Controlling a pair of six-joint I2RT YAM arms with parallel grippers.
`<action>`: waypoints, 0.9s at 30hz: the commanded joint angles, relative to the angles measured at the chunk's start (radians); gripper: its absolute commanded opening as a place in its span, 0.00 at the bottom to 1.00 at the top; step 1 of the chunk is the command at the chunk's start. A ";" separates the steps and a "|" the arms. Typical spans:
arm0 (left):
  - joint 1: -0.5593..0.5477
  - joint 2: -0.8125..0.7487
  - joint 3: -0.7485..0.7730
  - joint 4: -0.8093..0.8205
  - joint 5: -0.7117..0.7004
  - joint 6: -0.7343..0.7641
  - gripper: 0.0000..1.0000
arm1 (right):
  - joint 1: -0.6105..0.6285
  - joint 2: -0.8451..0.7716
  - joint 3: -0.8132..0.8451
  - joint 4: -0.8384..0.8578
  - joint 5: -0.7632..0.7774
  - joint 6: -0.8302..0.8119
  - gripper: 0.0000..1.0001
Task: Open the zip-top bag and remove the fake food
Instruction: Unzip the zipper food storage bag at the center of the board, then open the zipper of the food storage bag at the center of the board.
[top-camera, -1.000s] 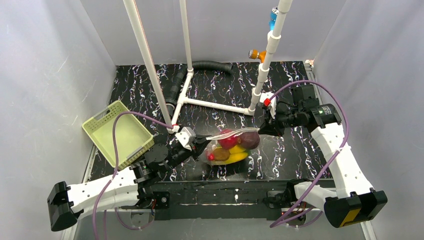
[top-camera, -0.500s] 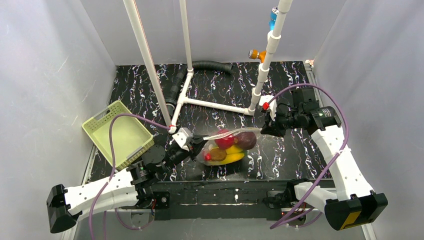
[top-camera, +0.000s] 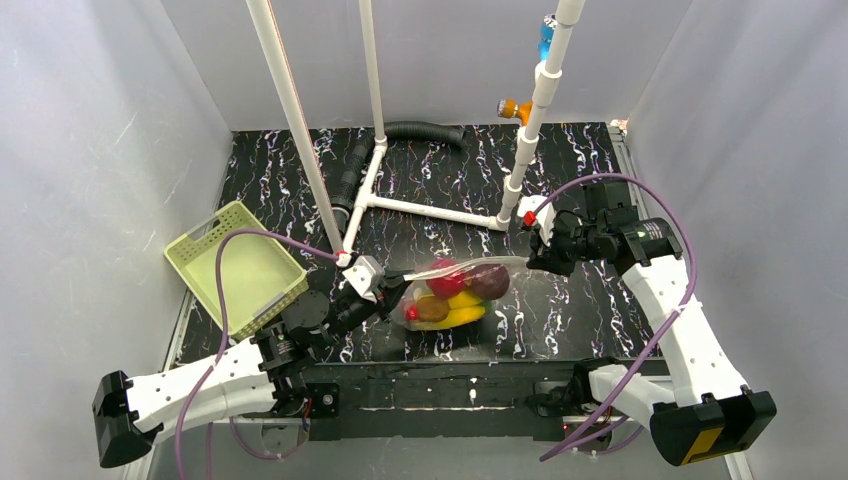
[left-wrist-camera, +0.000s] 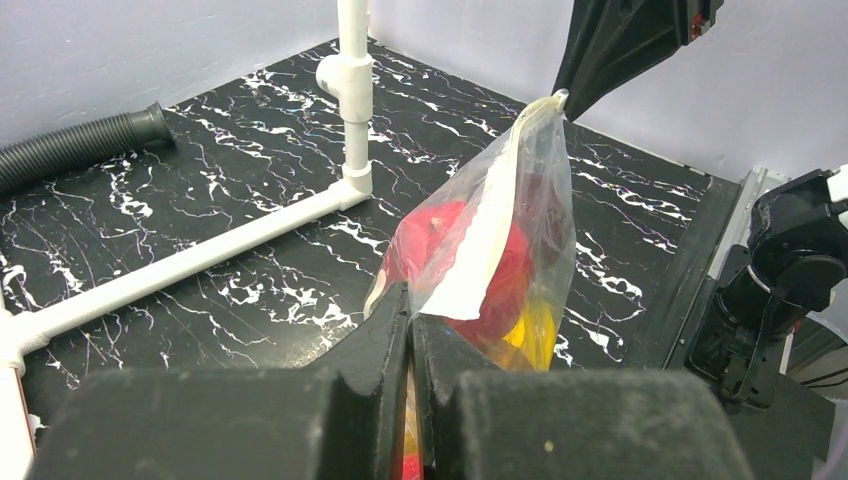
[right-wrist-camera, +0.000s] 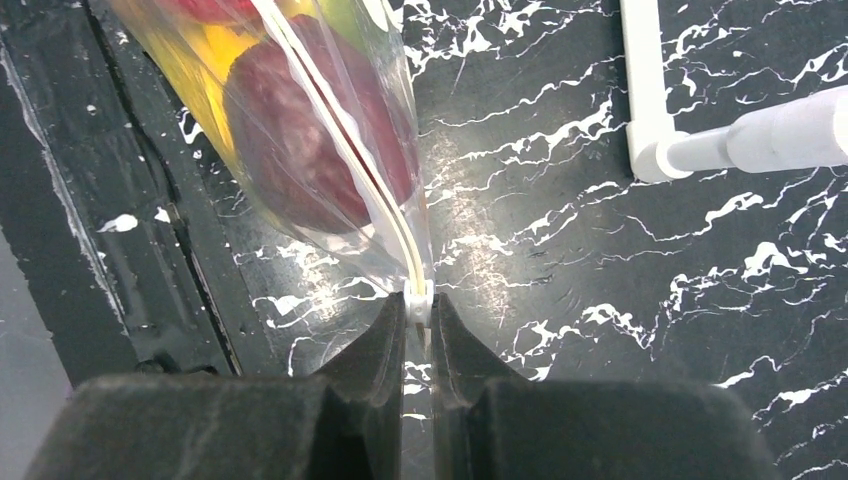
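Observation:
The zip-top bag (top-camera: 455, 290) hangs stretched between my two grippers just above the black table. It holds the fake food: a dark red round fruit (top-camera: 490, 280), a red one (top-camera: 447, 280), a yellow banana (top-camera: 458, 316) and a brown piece. My left gripper (top-camera: 392, 283) is shut on the bag's left top corner, seen in the left wrist view (left-wrist-camera: 412, 310) with the bag (left-wrist-camera: 500, 230) rising from it. My right gripper (top-camera: 528, 258) is shut on the white zipper slider (right-wrist-camera: 418, 300) at the bag's right end (right-wrist-camera: 320, 130).
A pale green perforated basket (top-camera: 240, 270) stands at the left. A white pipe frame (top-camera: 420, 208) lies and rises behind the bag, with a black hose (top-camera: 420, 132) at the back. The table's near edge (top-camera: 450, 370) runs just below the bag.
The left gripper has drawn the bag a little to the left, and the right gripper has shifted slightly right. Both keep their grip.

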 joint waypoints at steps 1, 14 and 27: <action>0.005 -0.029 -0.002 0.039 -0.044 0.018 0.00 | -0.017 -0.020 -0.022 0.037 0.081 -0.017 0.01; 0.004 0.167 0.074 0.115 0.060 -0.048 0.00 | 0.028 0.028 0.016 -0.146 -0.234 -0.074 0.57; 0.005 0.241 0.148 0.124 0.105 -0.110 0.00 | 0.105 0.050 0.143 -0.099 -0.305 0.056 0.73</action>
